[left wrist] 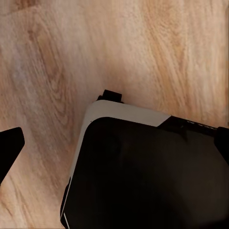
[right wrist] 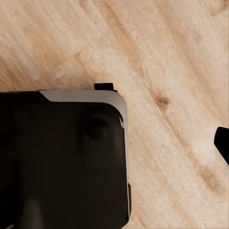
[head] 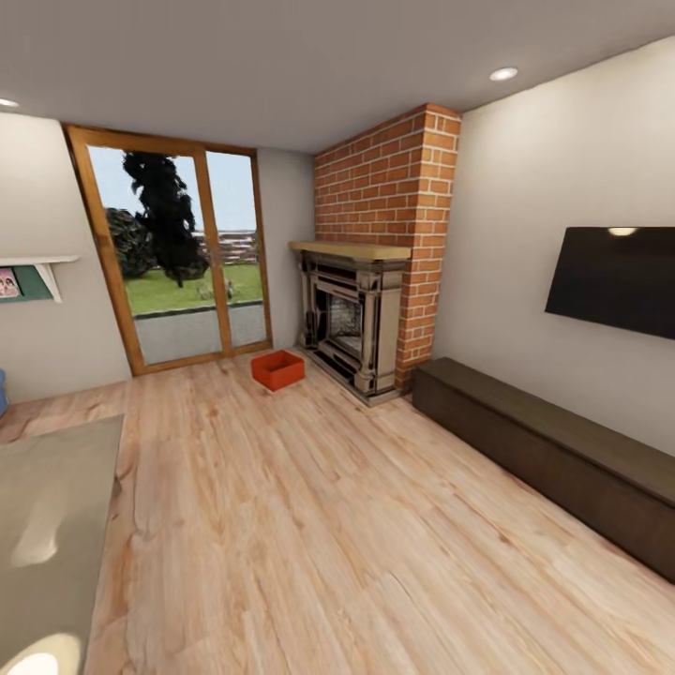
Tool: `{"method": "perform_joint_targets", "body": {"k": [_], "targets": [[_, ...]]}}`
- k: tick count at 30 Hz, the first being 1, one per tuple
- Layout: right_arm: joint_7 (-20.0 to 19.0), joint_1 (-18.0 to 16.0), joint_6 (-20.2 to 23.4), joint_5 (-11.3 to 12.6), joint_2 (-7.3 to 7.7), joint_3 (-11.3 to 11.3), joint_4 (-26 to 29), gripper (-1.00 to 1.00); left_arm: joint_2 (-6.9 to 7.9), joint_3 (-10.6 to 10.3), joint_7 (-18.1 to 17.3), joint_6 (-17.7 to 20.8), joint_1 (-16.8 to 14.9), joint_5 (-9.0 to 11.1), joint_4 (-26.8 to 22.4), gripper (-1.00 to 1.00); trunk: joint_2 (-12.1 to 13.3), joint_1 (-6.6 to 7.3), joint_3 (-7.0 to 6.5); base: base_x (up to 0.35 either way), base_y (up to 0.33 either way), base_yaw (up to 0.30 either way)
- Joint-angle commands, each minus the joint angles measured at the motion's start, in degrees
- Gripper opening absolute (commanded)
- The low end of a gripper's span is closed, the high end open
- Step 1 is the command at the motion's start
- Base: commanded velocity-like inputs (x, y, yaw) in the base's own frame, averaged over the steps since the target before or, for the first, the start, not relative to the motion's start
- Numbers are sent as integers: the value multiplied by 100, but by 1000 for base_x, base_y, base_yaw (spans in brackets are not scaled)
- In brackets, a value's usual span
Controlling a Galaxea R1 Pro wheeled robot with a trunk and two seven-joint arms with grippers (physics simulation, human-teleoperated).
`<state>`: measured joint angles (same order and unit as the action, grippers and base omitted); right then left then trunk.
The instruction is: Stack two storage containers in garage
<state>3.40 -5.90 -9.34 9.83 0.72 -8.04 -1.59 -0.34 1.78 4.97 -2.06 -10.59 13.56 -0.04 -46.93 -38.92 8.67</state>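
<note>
One orange-red storage container [head: 278, 368] sits on the light wood-plank floor [head: 309, 525] at the far end of the living room, just in front of the sliding glass door [head: 178, 253] and beside the ornate dark fireplace [head: 352, 323] set in the red brick chimney [head: 394, 187]. It stands flat with its open top upward, apart from both the hearth and the door frame. A long low dark bench [head: 562, 450] runs along the right wall under a black wall-mounted screen [head: 614, 279], and the corner of a pale table top [head: 52, 525] lies at the near left. From each wrist camera, the dark, pale-edged base of the robot [left wrist: 143, 176] shows above the wood planks. Black fingertips of the left tool [left wrist: 9, 148] poke in at both the left and right edges of its view, wide apart, and a black fingertip of the right tool [right wrist: 223, 140] at the edge of the other; with so little of the right tool showing, I cannot tell whether its fingertips stand apart or together.
</note>
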Motion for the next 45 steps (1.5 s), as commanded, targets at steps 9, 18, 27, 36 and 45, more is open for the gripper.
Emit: {"method": "perform_joint_targets", "body": {"k": [9, 18, 27, 36, 45], "targets": [[0, -8, -35, 35, -2, -50, -17, 100, -2, 15, 13, -22, -5, 23, 4, 100, -5, -4, 8, 321, 0, 0], [-5, -8, -35, 12, -2, -64, -17, 100, -2, 15, 13, -22, -5, 24, 4, 100, -5, -4, 8, 321, 0, 0], [-6, -8, -33, 2, -2, -66, -17, 100, -2, 15, 13, -15, -5, 24, 4, 100, -5, -4, 8, 321, 0, 0], [-6, -8, -33, -3, 7, -66, -17, 100, -2, 15, 13, -15, -5, 24, 6, 100, -5, -4, 8, 321, 0, 0], [-6, -8, -25, -7, 7, -74, -17, 100, -2, 15, 13, -18, -5, 24, 4, 100, -5, -4, 8, 321, 0, 0]]}}
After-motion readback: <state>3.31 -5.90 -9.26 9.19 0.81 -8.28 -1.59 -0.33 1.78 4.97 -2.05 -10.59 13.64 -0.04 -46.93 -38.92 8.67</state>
